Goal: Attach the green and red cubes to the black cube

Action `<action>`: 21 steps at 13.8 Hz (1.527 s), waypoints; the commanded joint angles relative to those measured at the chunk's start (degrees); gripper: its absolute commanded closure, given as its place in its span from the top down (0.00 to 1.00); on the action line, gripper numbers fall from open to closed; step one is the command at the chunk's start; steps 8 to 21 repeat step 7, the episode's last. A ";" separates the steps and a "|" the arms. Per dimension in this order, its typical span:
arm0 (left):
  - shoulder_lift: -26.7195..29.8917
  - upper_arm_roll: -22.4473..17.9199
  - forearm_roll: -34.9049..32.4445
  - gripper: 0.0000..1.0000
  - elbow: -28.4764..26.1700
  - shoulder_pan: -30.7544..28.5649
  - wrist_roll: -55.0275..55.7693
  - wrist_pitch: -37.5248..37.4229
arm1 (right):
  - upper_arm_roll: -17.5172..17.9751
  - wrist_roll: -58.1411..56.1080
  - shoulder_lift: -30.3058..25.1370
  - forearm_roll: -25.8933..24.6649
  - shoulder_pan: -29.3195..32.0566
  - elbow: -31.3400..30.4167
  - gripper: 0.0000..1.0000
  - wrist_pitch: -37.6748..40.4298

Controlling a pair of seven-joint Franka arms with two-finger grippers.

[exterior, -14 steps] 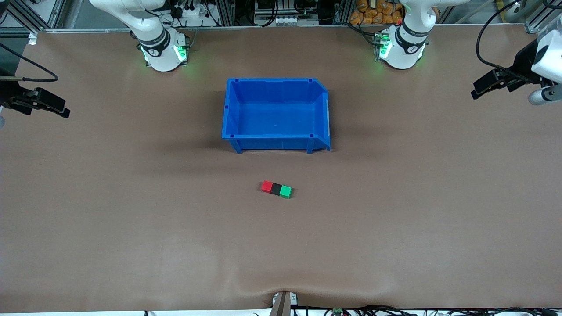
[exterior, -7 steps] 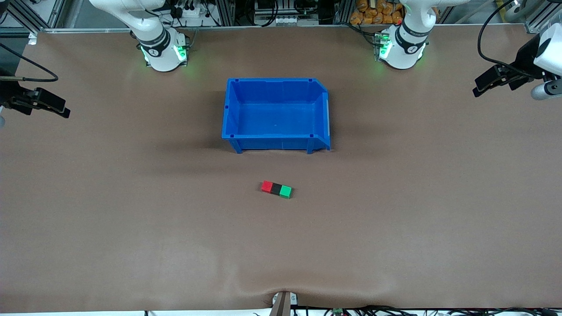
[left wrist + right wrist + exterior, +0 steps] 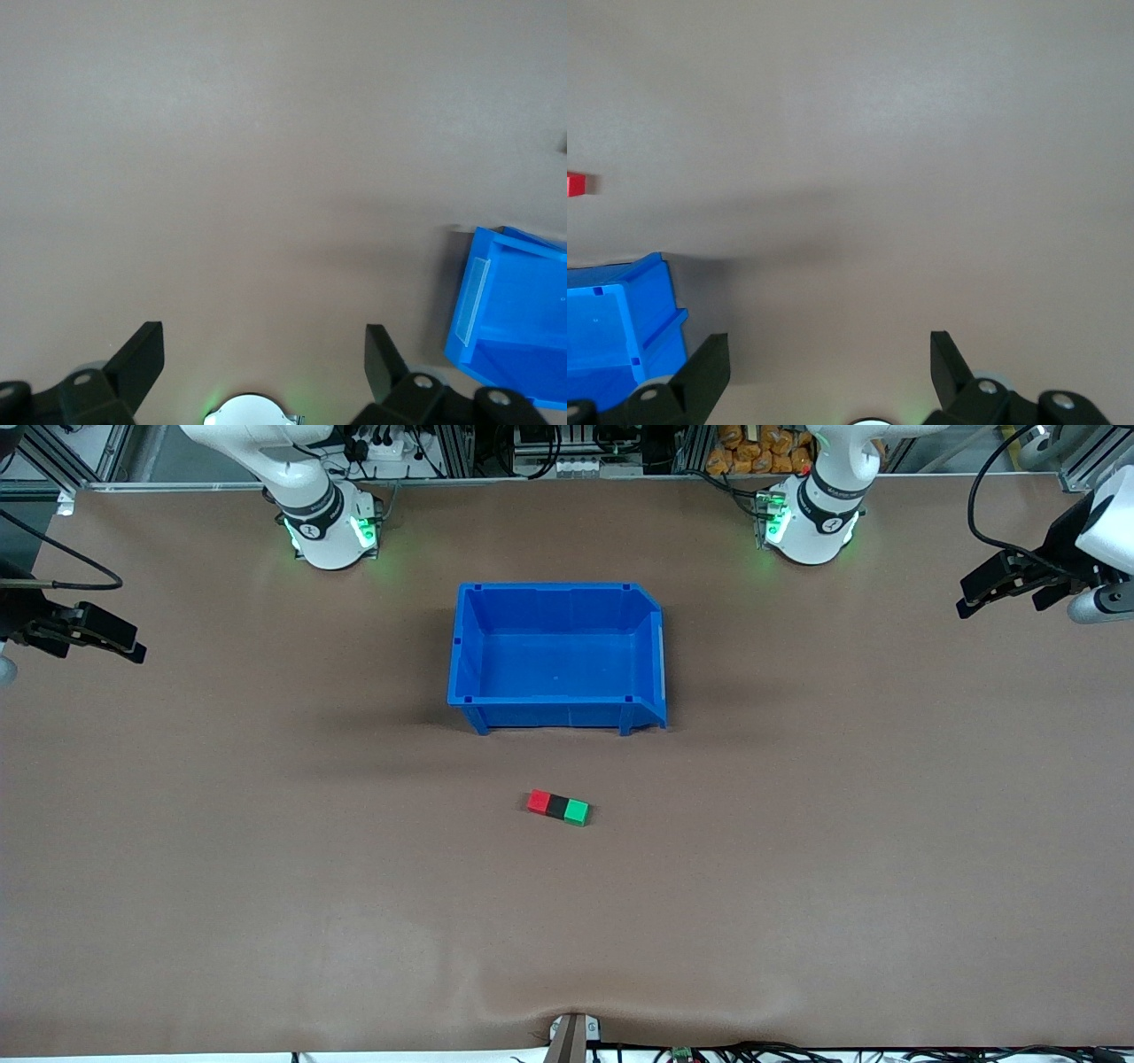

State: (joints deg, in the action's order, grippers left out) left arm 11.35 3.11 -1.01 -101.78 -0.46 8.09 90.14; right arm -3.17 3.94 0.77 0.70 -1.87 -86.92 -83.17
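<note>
The red cube, the black cube and the green cube lie joined in one row on the brown table, the black one in the middle, nearer to the front camera than the blue bin. The red cube also shows in the right wrist view. My left gripper is open and empty, up over the left arm's end of the table; it also shows in the left wrist view. My right gripper is open and empty over the right arm's end; it also shows in the right wrist view.
An empty blue bin stands mid-table between the arm bases and the cubes; it also shows in the left wrist view and the right wrist view. The table top lies flat at the near edge.
My left gripper has barely moved. My right gripper has shifted very slightly. The cubes have not moved.
</note>
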 commanded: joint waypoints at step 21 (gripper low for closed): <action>-1.15 -0.29 -1.19 1.00 1.85 0.46 -0.97 -1.11 | -0.08 0.19 0.20 -0.26 -0.42 0.35 1.00 0.29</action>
